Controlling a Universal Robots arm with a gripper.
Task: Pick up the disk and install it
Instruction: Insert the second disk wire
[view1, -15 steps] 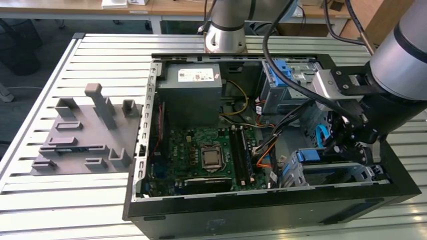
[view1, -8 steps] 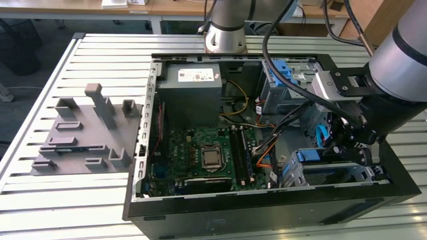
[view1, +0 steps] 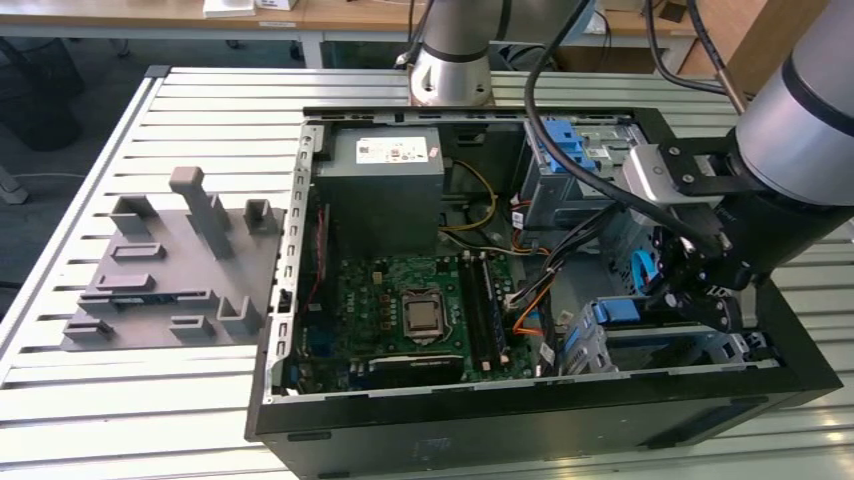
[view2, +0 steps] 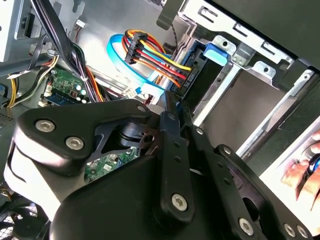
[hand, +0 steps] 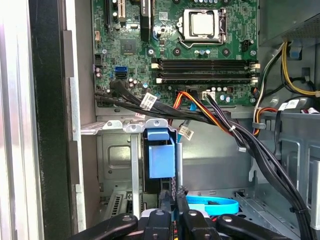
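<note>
Case (view1: 534, 430): open side up on the slatted table, so the inside is reachable from above.

Arm (view1: 814, 150): comes in from the exterior view's right and bends down into the case's near right corner, where the drive cage (hand: 120, 165) sits.

Board (view1: 414, 310): flat on the case floor, beside the cage and clear of the work.

Disk (hand: 161, 157): in the cage, set on edge in its blue carrier, with the flat faces upright. This looks like a slot fit, with the carrier rails guiding it. In the second wrist view the long axis runs along the slot. The carrier's blue tab sits at one end and the connector end faces away from the board. It appears seated or nearly so.

Gripper (view2: 171, 100): right at the disk's connector end. The fingers (view2: 172, 130) are pressed together with nothing visible between them. My reading is that the closed tips serve as a pusher rather than a clamp.

Cables (view2: 155, 57): a coloured bundle ends in a black plug at that same end of the disk. Full mating is unclear.
</note>
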